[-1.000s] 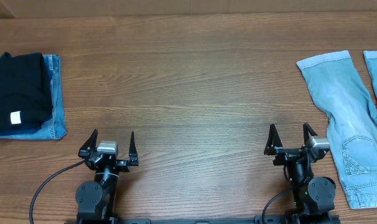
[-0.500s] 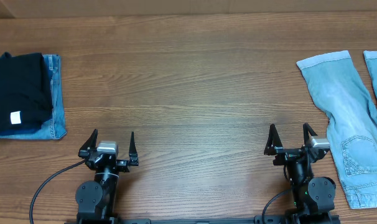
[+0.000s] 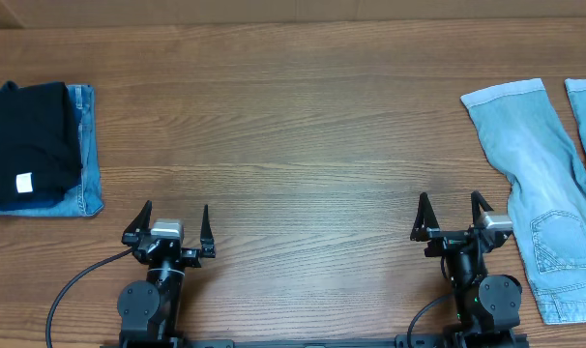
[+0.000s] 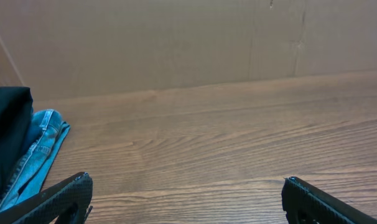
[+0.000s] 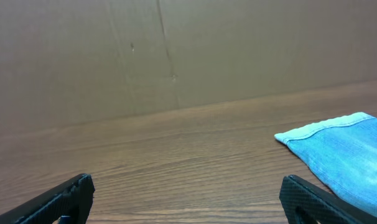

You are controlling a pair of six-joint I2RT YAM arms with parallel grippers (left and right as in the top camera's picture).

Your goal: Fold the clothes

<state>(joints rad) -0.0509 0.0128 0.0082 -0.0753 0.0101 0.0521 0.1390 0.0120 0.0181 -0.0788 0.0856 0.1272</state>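
Shorts point(image 3: 549, 184) lie unfolded at 3 o'clock on worktop point(image 3: 303, 126), near right tool point(image 3: 451, 208), prob. its job first; it & left tool point(image 3: 175, 209) stand open, empty.

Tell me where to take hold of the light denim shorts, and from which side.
Probably the cuffed hem of the left leg of the shorts, at its outer corner, with the open right pincer coming from the left. The shorts lie flat, that corner is free, and their right part runs out of view.
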